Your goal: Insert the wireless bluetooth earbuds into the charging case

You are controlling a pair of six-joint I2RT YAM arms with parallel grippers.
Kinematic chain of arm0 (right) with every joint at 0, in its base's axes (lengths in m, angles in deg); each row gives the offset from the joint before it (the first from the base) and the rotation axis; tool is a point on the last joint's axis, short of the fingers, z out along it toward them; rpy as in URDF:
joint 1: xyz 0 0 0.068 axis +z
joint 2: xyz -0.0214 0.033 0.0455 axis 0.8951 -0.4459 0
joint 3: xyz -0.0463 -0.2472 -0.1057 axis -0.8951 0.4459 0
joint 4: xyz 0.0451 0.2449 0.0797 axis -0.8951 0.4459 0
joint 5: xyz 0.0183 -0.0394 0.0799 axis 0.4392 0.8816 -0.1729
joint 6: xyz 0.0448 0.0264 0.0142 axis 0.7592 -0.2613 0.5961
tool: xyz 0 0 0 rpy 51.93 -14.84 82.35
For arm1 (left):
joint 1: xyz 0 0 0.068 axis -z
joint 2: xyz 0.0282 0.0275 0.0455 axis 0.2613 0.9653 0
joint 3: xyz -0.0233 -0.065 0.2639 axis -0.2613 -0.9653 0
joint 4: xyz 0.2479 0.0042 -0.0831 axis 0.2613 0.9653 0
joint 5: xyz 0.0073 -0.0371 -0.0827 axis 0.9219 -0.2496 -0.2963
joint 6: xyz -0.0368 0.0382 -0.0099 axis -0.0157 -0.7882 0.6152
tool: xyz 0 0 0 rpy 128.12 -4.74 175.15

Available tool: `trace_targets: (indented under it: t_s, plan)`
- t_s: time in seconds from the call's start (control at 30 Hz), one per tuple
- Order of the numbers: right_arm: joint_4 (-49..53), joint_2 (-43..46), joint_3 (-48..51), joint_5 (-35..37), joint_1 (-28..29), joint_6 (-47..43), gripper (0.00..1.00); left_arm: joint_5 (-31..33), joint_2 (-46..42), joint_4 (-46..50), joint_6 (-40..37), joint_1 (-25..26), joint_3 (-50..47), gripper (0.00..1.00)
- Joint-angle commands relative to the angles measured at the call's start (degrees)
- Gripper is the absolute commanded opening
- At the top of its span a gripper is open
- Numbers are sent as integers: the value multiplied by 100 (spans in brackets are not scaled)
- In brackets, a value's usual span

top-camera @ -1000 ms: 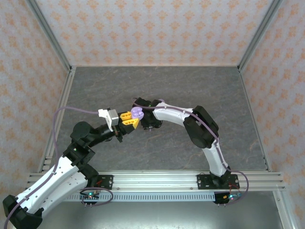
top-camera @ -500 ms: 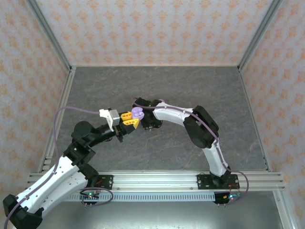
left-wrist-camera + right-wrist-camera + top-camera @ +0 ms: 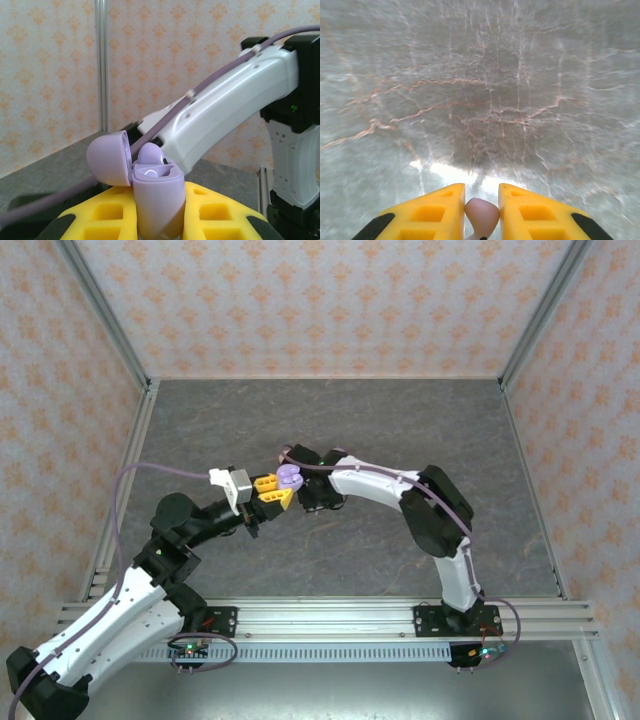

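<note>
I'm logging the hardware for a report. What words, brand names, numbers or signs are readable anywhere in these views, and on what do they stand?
No text can be read in any of the views.
The purple charging case and the earbud show no print.
The white arm shell is plain.
The wallpaper has an ornamental pattern with no lettering.
</note>
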Motion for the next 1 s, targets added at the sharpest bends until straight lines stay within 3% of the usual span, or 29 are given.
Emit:
trace_targets:
  t_s: [0.0,0.47,0.7,0.97]
  plan:
    - [-272,927,220,276,-46,-198,23,29,71,-166,-42,30,-7,0]
    - [-1124,3692,899,499,-208,-895,23,-78,778,-716,152,36,-73,0]
    - [-2178,4480,1276,-690,-123,-1653,23,-201,1133,-1043,263,39,-82,0]
    - [-2772,4842,1631,-924,198,-2081,23,-228,1285,-1155,328,55,-17,0]
